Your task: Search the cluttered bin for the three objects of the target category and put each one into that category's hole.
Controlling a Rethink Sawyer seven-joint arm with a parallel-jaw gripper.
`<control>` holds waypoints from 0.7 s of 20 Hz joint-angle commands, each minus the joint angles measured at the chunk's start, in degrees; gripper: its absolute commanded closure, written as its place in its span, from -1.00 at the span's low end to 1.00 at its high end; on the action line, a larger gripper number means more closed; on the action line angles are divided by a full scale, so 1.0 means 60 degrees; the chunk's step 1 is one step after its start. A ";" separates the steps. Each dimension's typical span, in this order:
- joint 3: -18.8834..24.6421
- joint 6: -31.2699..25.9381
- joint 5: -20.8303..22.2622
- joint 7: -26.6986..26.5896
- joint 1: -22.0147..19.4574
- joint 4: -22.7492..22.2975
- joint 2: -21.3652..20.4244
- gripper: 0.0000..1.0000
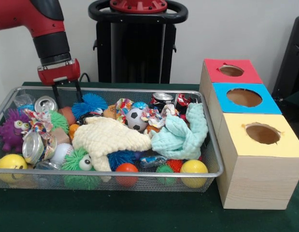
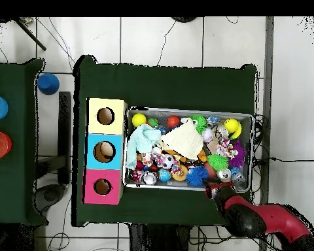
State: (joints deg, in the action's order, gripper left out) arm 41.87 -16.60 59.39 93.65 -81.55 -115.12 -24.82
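On the green table (image 1: 154,217) stands the bin (image 1: 213,159), its wire front showing a yellow ball (image 1: 193,170), an orange ball (image 1: 126,169) and a green spiky ball (image 1: 78,163) with a googly eye. Just behind them a cream cloth (image 1: 110,137) sprawls across the middle, touching a mint cloth (image 1: 182,133) on its right. At the left lie a crushed can (image 1: 33,147) and a purple spiky ball (image 1: 13,128). Further back sit a small football (image 1: 136,119), a blue spiky ball (image 1: 89,104) and another can (image 1: 45,103). No plush animal shows clearly; a tan patch beside the far can may be one, but it is mostly hidden. Right of the bin stands a wooden box with yellow (image 1: 263,133), blue (image 1: 244,97) and red (image 1: 231,70) holes, near to far. The gripper (image 1: 66,95) hangs over the bin's far left corner, its two dark fingers parted and holding nothing.
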 commanded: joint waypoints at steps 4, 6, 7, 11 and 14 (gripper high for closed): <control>0.1031 -0.1295 -0.0047 -0.3112 -0.0549 0.1753 0.0842 -1.00; 0.1147 -0.1468 -0.0096 -0.3345 -0.0661 0.1816 0.0920 -1.00; 0.1189 -0.1518 -0.0100 -0.3399 -0.0696 0.1833 0.0944 -1.00; 0.1362 -0.1656 -0.0037 -0.3584 -0.0828 0.1946 0.1078 -1.00; 0.1465 -0.1685 0.0028 -0.3642 -0.0898 0.2010 0.1176 -1.00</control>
State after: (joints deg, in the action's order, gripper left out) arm 46.65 -20.20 59.08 92.65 -86.72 -114.79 -20.96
